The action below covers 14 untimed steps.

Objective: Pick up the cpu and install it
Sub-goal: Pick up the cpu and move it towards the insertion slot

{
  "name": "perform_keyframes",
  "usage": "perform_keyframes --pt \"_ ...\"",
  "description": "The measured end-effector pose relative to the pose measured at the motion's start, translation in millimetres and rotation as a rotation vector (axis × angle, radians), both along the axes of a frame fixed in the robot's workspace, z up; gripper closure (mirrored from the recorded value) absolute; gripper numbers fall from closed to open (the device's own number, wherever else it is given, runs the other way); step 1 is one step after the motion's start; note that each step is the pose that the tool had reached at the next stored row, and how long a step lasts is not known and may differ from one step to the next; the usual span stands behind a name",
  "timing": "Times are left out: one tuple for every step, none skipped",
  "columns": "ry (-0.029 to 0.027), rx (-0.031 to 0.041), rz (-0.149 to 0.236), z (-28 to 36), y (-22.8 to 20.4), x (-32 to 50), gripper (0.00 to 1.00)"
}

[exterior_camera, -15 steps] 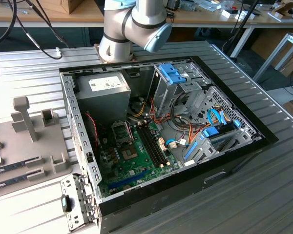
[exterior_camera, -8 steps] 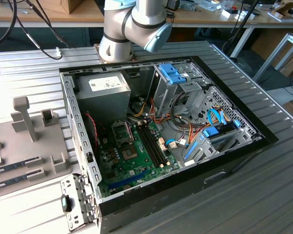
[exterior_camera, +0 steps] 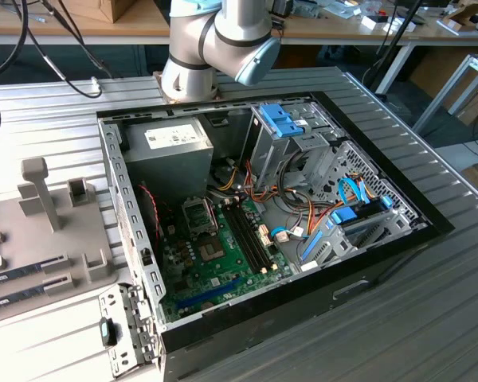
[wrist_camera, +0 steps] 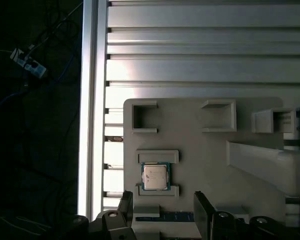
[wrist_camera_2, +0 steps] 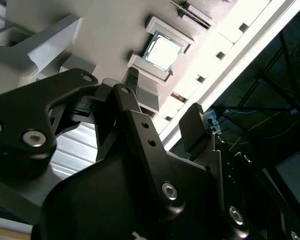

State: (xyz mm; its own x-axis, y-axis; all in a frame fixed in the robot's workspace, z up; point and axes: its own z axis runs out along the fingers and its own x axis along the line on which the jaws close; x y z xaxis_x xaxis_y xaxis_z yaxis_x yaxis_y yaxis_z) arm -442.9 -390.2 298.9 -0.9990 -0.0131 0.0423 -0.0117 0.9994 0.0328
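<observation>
Jaws spread, with nothing between them; both tips hang over the grey fixture plate [wrist_camera: 200,150], near the cpu [wrist_camera: 155,176] but apart from it. The cpu lies flat, silver-grey top upward with a thin green edge showing, seated between two low grey brackets on the plate. In the second wrist view the cpu [wrist_camera_2: 162,50] lies beyond the black jaws, untouched. The plate rests on the slatted metal tabletop [wrist_camera: 200,50]. In the exterior view the arm [exterior_camera: 215,40] stands behind the open computer case [exterior_camera: 303,199], whose motherboard [exterior_camera: 215,255] is exposed; the fixture plate [exterior_camera: 64,235] lies beside the case, toward the exterior view's left.
</observation>
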Motion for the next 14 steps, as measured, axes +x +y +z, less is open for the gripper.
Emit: perform_keyframes --pt "0.0 0.0 0.0 -0.3 0.0 0.0 0.4" --pt "0.0001 -0.0001 0.0 -0.5 0.0 0.0 0.4" --pt "0.0 0.0 0.0 -0.9 0.0 0.0 0.4" --pt "0.0 0.0 0.0 -1.1 0.0 0.0 0.4" --pt "0.0 0.0 0.0 -1.4 0.0 0.0 0.4" --pt "0.0 0.0 0.0 -1.7 0.0 0.0 0.4" --pt "0.0 0.0 0.0 -2.0 0.0 0.0 0.4" --pt "0.0001 0.0 0.0 -2.3 0.0 0.0 0.4" --pt "0.0 0.0 0.0 -2.6 0.0 0.0 0.4" --pt "0.0 -0.0001 0.0 -2.9 0.0 0.0 0.4" --pt "0.0 0.0 0.0 -3.2 0.0 0.0 0.4" --pt "0.0 0.0 0.0 -3.5 0.0 0.0 0.4" --pt "0.0 0.0 0.0 -3.9 0.0 0.0 0.4" --pt "0.0 0.0 0.0 -4.4 0.0 0.0 0.4"
